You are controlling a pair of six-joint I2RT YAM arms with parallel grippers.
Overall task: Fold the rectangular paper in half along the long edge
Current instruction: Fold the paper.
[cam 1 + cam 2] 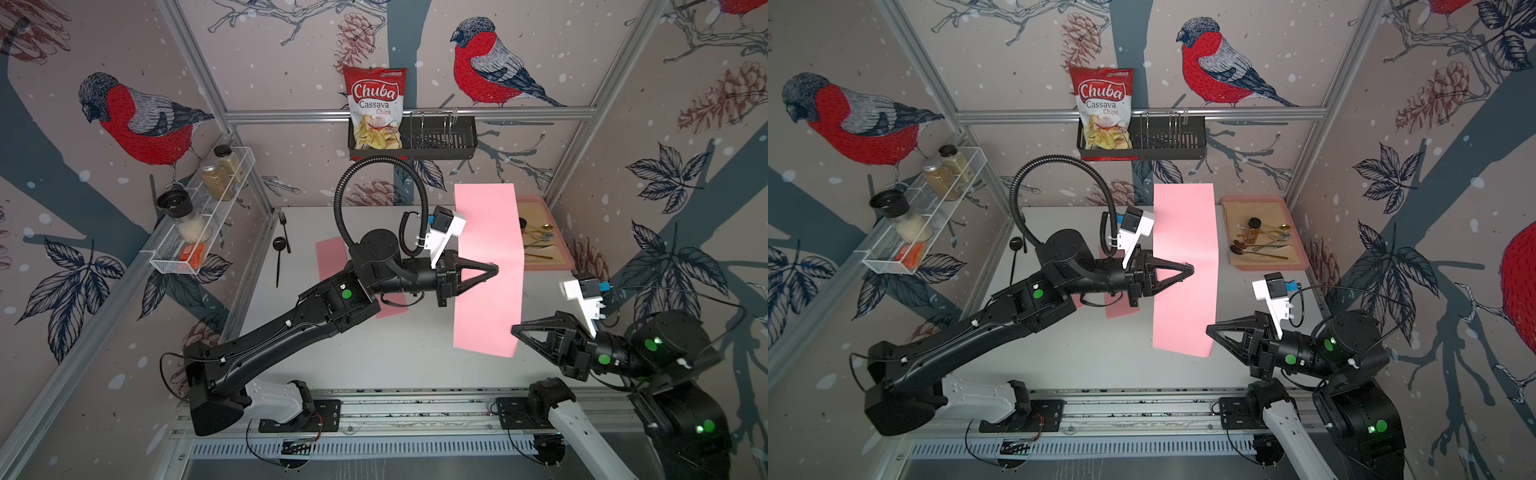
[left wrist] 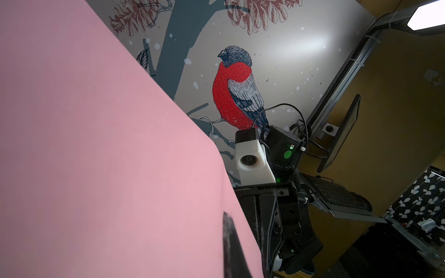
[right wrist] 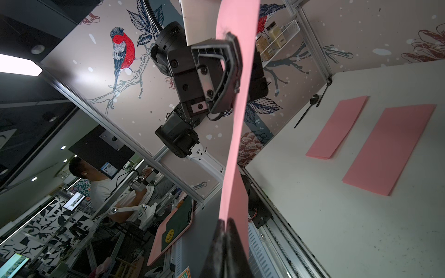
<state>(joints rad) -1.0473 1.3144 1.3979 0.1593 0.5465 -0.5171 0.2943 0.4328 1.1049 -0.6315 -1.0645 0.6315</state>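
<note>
Left end effector (image 1: 494, 268) (image 1: 1190, 269) is clamped shut on the pink paper (image 1: 486, 232) (image 1: 1183, 224), biting one long edge about halfway along. The right end effector (image 1: 515, 329) (image 1: 1209, 330) is closed on the same sheet too, pinching its near corner on the opposite long edge.

Between the two grips the paper is held in the air above the table (image 1: 415, 361), with its long edges running from near to far in both top views. The right wrist view catches it almost edge-on, as a slightly bowed pink strip (image 3: 238, 120) between the two end effectors. In the left wrist view its flat face (image 2: 96, 144) fills about the left half of the frame.

On the table, off to the left arm's side, lie a narrower pink sheet (image 3: 337, 130) and a wider pink sheet (image 3: 390, 149), flat and apart from each other; the left arm partly hides both from above. Beyond them, by the left wall, are a black fork (image 1: 284, 230) and a black spoon (image 1: 278, 257).

At the far right corner sits a tray (image 1: 1296, 232) holding cutlery (image 1: 1262, 243). On the back wall, a black basket (image 1: 440, 137) carries a chips bag (image 1: 376, 108). A white wire rack (image 1: 199, 232) on the left wall holds jars (image 1: 216, 174).
</note>
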